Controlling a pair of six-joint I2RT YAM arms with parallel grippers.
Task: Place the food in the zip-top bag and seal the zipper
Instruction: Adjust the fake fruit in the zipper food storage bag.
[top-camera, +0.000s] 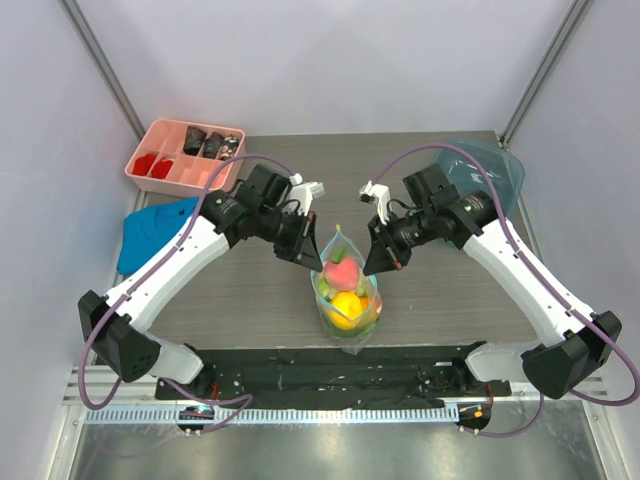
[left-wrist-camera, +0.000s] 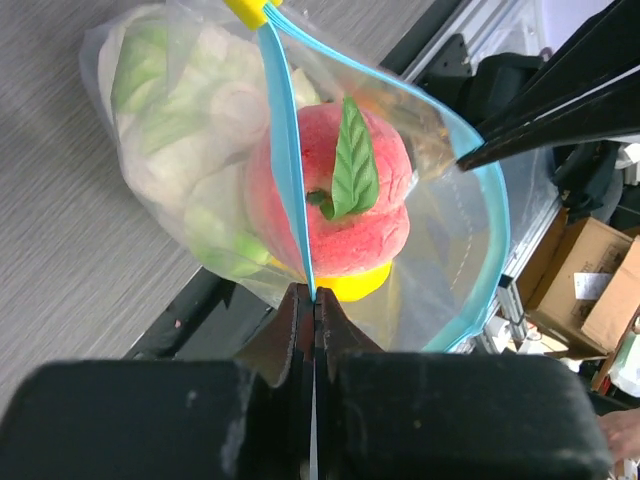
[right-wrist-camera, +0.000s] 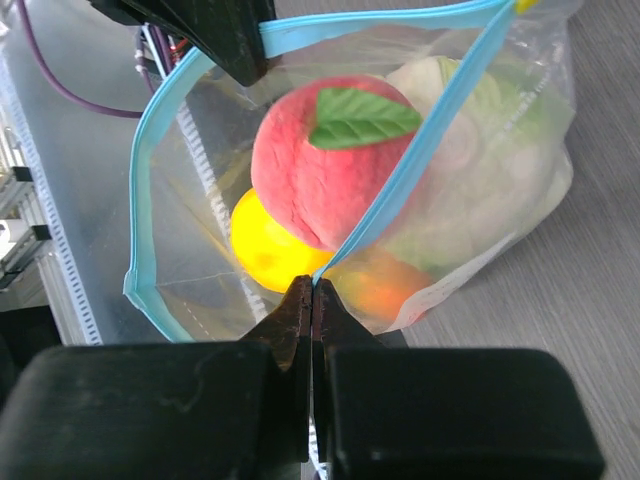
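Note:
The clear zip-top bag (top-camera: 350, 305) stands on the table between my arms with its mouth spread open. Inside it are a red fruit with a green leaf (left-wrist-camera: 335, 205), a yellow fruit (right-wrist-camera: 270, 250), an orange fruit (right-wrist-camera: 385, 285) and the pale green cabbage (left-wrist-camera: 185, 120). My left gripper (left-wrist-camera: 314, 292) is shut on one side of the light-blue zipper (left-wrist-camera: 285, 150). My right gripper (right-wrist-camera: 312, 283) is shut on the opposite side of the zipper (right-wrist-camera: 420, 150). In the top view the left gripper (top-camera: 308, 258) and right gripper (top-camera: 378, 266) flank the bag's mouth.
A pink tray (top-camera: 186, 155) with small dark and red pieces sits at the back left. A blue cloth (top-camera: 150, 232) lies at the left. A teal bowl (top-camera: 490, 170) stands at the back right. A black rail (top-camera: 340, 372) runs along the near edge.

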